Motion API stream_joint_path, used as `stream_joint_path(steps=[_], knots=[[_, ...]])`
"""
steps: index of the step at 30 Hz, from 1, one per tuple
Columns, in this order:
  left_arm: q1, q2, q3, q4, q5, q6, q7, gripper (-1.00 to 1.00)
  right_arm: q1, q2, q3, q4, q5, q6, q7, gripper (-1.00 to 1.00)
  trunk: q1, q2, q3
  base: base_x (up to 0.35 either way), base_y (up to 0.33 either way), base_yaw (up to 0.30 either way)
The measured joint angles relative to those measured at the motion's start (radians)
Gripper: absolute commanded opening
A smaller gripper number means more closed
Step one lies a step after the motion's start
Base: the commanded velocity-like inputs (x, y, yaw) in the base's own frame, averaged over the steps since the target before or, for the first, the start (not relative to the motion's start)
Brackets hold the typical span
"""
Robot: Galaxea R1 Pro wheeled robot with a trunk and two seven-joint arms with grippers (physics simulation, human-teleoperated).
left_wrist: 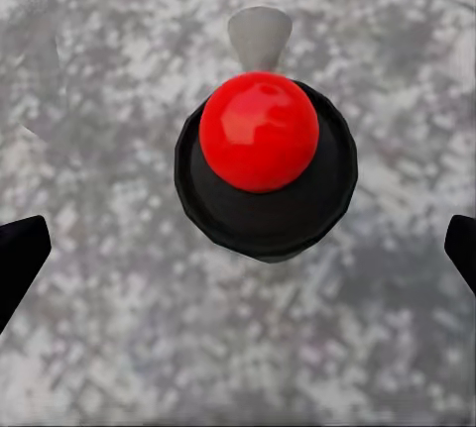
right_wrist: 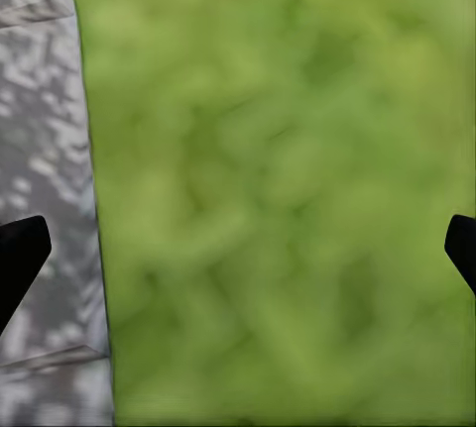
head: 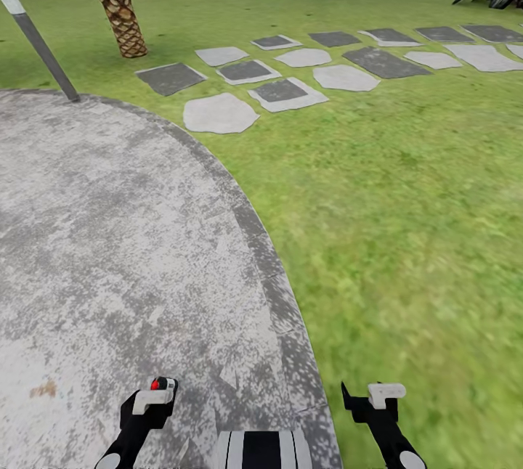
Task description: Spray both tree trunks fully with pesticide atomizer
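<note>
Head view: the floor [head: 109,237], grey speckled paving with a curved edge, fills the frame from 6 to 10 o'clock, with the lawn [head: 407,200] beyond it. The left gripper [head: 149,405] sits at 7 o'clock with the pesticide atomizer [head: 155,384] red top just at its tip. The right gripper [head: 374,400] sits at 5 o'clock over the grass. Stepping stones [head: 218,113] run toward 1 o'clock; a palm trunk [head: 122,17] stands at 11 o'clock.

Left wrist view: the atomizer stands upright on the paving, seen from above, centred between 2 widely spread fingers [left_wrist: 20,259] that do not touch it.

Right wrist view: fingers [right_wrist: 20,254] spread wide, holding nothing, above grass beside the paving edge.
</note>
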Motion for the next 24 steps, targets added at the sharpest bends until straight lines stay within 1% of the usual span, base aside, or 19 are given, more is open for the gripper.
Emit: stream_joint_path(steps=[8, 14, 24], knots=[[0.0, 0.0, 0.0, 0.002, 0.0, 0.0, 0.0, 1.0, 0.0, 0.0, 0.0, 0.001, 0.0, 0.0, 0.0, 1.0, 0.0, 0.0, 0.0, 0.001, 0.0, 0.0], [0.0, 0.0, 0.0, 0.004, 0.0, 0.001, 0.0, 1.0, 0.0, 0.0, 0.0, 0.001, 0.0, 0.0, 0.0, 1.0, 0.0, 0.0, 0.0, 0.091, -0.026, 0.0], [0.0, 0.0, 0.001, 0.003, 0.001, 0.0, 0.001, 1.0, 0.0, 0.0, 0.0, 0.001, 0.0, 0.0, 0.0, 1.0, 0.0, 0.0, 0.0, 0.01, -0.003, 0.0]])
